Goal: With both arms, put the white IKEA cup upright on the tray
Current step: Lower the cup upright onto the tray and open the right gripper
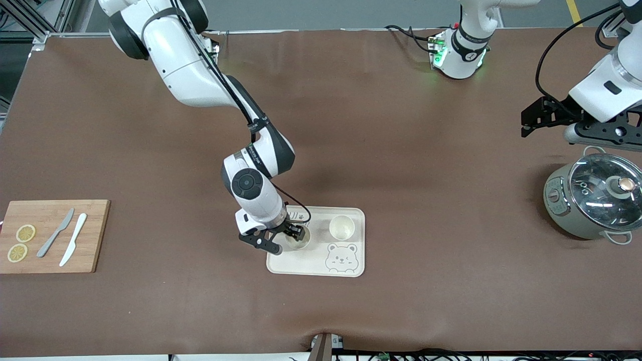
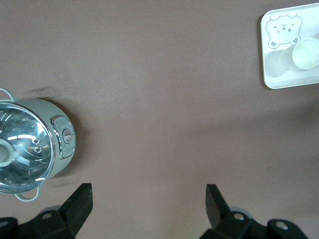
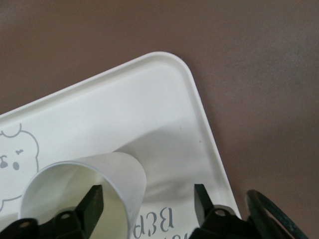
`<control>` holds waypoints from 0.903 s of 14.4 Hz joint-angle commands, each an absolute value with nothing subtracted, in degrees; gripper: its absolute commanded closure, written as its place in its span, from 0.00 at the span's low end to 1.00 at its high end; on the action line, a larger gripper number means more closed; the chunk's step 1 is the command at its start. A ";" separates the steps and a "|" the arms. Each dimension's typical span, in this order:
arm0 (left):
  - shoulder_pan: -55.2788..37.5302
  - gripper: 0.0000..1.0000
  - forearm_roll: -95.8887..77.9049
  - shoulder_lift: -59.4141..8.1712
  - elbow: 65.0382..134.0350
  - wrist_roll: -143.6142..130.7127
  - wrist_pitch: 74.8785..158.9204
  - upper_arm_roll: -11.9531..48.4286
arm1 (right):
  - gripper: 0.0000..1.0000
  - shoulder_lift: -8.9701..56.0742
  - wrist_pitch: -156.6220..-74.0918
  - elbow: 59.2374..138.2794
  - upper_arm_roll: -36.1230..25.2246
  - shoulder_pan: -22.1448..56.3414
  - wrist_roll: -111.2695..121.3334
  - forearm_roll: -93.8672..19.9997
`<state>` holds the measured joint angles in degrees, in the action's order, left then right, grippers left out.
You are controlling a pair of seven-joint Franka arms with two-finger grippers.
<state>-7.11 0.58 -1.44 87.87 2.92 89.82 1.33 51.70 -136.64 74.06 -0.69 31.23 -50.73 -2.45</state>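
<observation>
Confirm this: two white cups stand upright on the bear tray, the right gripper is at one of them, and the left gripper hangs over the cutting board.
Wrong on one point: the left gripper hangs near the lidded pot, not the cutting board, as the front view shows. The rest stands: both cups on the tray, right gripper at one.

Left gripper (image 2: 149, 206) fingers spread over table (image 2: 164, 99), pot (image 2: 30, 144) beside
</observation>
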 commanded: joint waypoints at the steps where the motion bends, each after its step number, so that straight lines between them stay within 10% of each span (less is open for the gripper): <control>1: -7.03 0.00 1.67 -1.76 87.10 3.78 89.03 1.58 | 0.00 52.56 -136.67 72.51 -1.14 31.82 -52.12 -0.35; 13: -6.77 0.00 1.49 -1.85 87.01 4.04 89.03 1.58 | 0.00 40.71 -118.07 72.51 -1.14 31.38 -50.72 -0.18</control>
<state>-7.10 0.60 -1.67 87.87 2.99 89.82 1.33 45.86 -123.35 70.96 -0.82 31.26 -50.72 -1.28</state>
